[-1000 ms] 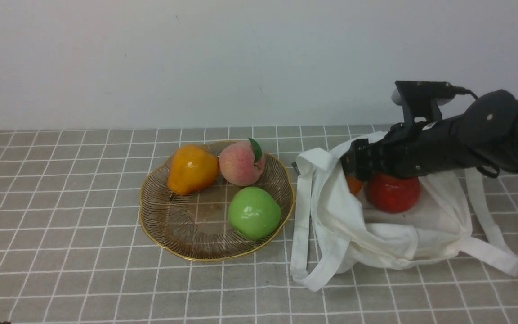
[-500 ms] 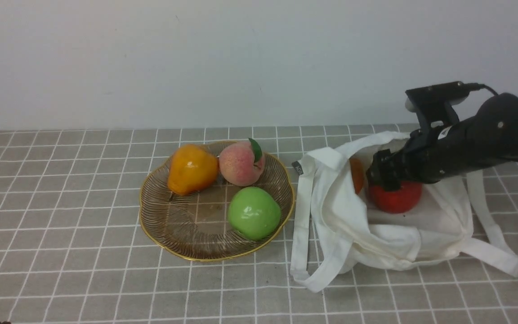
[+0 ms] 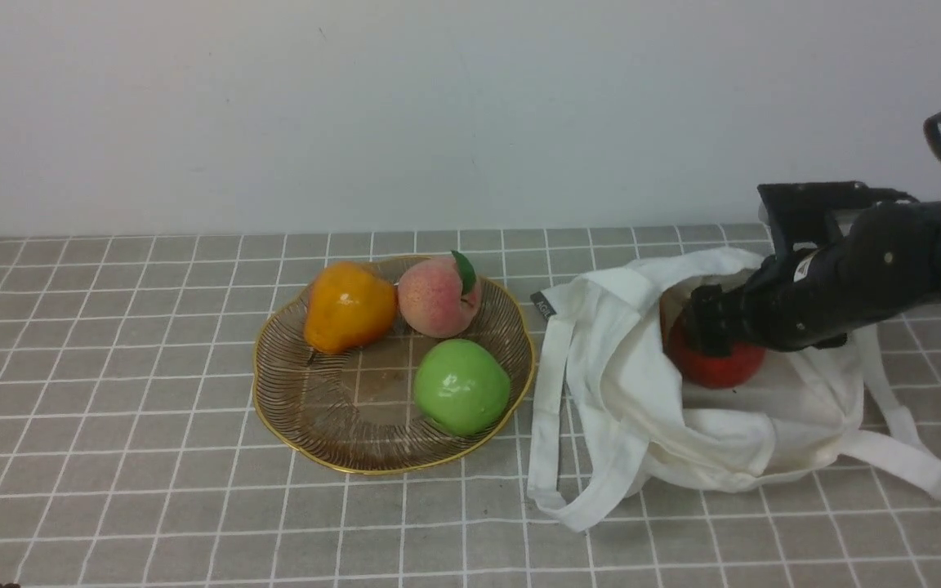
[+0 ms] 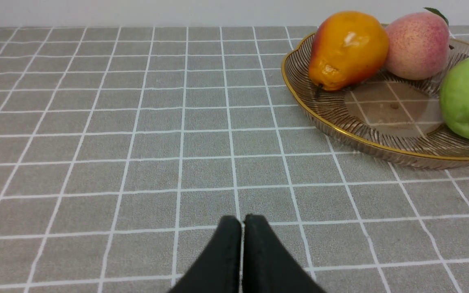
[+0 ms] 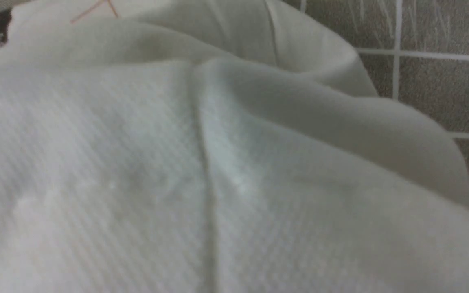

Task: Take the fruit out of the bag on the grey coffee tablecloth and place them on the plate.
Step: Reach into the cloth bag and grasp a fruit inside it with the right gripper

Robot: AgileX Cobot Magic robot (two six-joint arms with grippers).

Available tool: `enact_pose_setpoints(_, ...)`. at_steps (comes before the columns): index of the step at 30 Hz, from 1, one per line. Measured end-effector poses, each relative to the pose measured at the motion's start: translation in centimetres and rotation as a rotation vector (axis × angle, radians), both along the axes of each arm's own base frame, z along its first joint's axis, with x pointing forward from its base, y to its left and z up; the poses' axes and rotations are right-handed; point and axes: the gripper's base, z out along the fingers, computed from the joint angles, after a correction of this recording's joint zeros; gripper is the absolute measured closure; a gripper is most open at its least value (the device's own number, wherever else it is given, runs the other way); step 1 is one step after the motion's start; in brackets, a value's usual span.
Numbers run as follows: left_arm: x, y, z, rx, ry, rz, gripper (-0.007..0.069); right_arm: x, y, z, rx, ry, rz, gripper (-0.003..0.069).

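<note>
Apple (image 3: 720, 359), round with no clear long axis and its stem end hidden, sits inside the open cloth bag (image 3: 630, 367), beneath the right gripper (image 3: 709, 320), whose opening I cannot tell. Bag folds rise between it and the plate (image 3: 364, 408) holding a green apple (image 3: 462, 387), peach (image 3: 438, 297) and yellow-orange fruit (image 3: 350, 307). Bare grey tablecloth (image 3: 111, 392) spreads left of the plate's gold rim, where the left gripper's (image 4: 242, 221) tips stand together.

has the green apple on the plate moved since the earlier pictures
No, the green apple sits at the same spot inside the gold rim of the plate.
</note>
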Motion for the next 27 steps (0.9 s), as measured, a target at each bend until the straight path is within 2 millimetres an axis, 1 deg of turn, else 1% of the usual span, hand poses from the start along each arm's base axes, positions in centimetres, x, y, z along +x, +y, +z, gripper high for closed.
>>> enact_pose_setpoints(7, 0.0, 0.0, 0.0, 0.000, 0.000, 0.000, 0.0632, 0.7, 0.1, -0.7, 0.007, -0.017, -0.013, 0.0005)
enact_pose_setpoints(9, 0.0, 0.0, 0.0, 0.000, 0.000, 0.000, 0.0632, 0.7, 0.1, -0.8, 0.007, -0.017, -0.013, 0.0023)
enact_pose_setpoints(10, 0.0, 0.0, 0.0, 0.000, 0.000, 0.000, 0.0632, 0.8, 0.1, -0.8, 0.007, -0.016, -0.013, 0.0044)
enact_pose_setpoints(12, 0.0, 0.0, 0.0, 0.000, 0.000, 0.000, 0.0632, 0.8, 0.1, -0.8, 0.007, -0.012, -0.012, 0.0056)
enact_pose_setpoints(18, 0.0, 0.0, 0.0, 0.000, 0.000, 0.000, 0.0632, -0.1, 0.0, 0.2, 0.003, 0.031, -0.006, 0.0056)
enact_pose_setpoints(19, 0.0, 0.0, 0.0, 0.000, 0.000, 0.000, 0.0632, -0.8, -0.1, 1.0, 0.000, 0.064, -0.002, 0.0056)
enact_pose_setpoints(21, 0.0, 0.0, 0.0, 0.000, 0.000, 0.000, 0.0632, -1.5, -0.2, 2.1, -0.001, 0.081, 0.003, 0.0056)
enact_pose_setpoints(25, 0.0, 0.0, 0.0, 0.000, 0.000, 0.000, 0.0632, -3.8, -0.5, 6.3, 0.005, 0.085, 0.016, 0.0056)
enact_pose_setpoints(27, 0.0, 0.0, 0.0, 0.000, 0.000, 0.000, 0.0632, -5.0, -0.7, 8.0, 0.006, 0.092, 0.022, 0.0056)
